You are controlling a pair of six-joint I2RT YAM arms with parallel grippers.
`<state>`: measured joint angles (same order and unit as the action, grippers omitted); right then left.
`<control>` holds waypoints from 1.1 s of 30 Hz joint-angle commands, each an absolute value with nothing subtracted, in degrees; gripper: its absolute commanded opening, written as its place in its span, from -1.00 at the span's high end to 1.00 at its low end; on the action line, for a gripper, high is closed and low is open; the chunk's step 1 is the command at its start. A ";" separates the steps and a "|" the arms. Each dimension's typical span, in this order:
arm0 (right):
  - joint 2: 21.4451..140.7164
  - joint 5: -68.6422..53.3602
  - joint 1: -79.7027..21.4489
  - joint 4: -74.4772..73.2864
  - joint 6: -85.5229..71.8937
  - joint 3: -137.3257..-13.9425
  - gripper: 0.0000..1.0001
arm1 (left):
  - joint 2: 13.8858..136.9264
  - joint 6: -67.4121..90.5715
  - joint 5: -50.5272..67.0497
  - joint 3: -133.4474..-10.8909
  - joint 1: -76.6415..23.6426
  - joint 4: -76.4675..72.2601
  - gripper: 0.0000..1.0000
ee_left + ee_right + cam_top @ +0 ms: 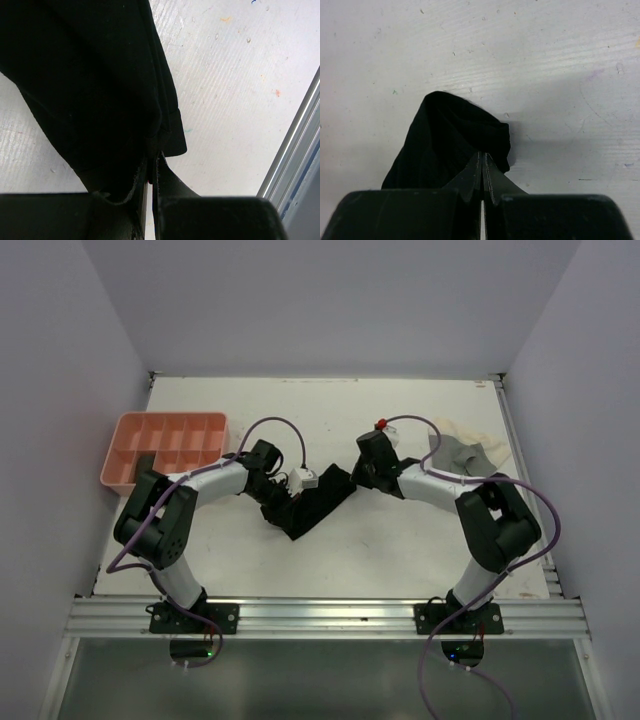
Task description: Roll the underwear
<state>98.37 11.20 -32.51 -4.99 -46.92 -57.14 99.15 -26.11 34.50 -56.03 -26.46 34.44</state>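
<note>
White table [300,410] boxed in by pale lilac walls [330,300], and a metal rail [330,615] runs along the near edge where both arms are bolted. A pink tray [112,455] with compartments sits at the far left of the table. Over at the far right lie the cream and grey garments [465,445], loose and overlapping, partly behind the right arm.

All the action is in the middle. The black underwear [318,502] is strung between the two arms as a dark band, slanting from near-left up to far-right.

The left gripper [283,510] is at the near-left end. Its wrist view shows the fingers pressed together on a fold of the black underwear [90,90], which fills the left side of the picture, with the gripper [154,162] biting it at the hem.

The right gripper [358,475] is at the far-right end. From its wrist camera, the gripper [482,157] is squeezed tight, a corner of the black underwear [445,140] caught at the tips. The cloth rises to them in a peak and throws a shadow on the table to its right.
</note>
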 commanded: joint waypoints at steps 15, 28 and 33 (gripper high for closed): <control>94.05 12.66 -32.17 -7.03 -42.98 -58.35 0.34 | 103.27 -30.41 23.47 -52.03 -27.60 35.33 0.84; 97.03 3.87 -32.17 -9.40 -46.32 -60.73 0.21 | 103.27 -30.23 23.64 -52.12 -27.77 35.16 0.82; 98.17 2.64 -32.08 -9.67 -47.64 -60.47 0.17 | 103.53 -30.23 23.73 -52.21 -27.77 35.16 0.82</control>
<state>97.86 4.27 -32.34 -8.51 -46.09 -58.96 98.94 -26.79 34.28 -55.96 -26.81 34.41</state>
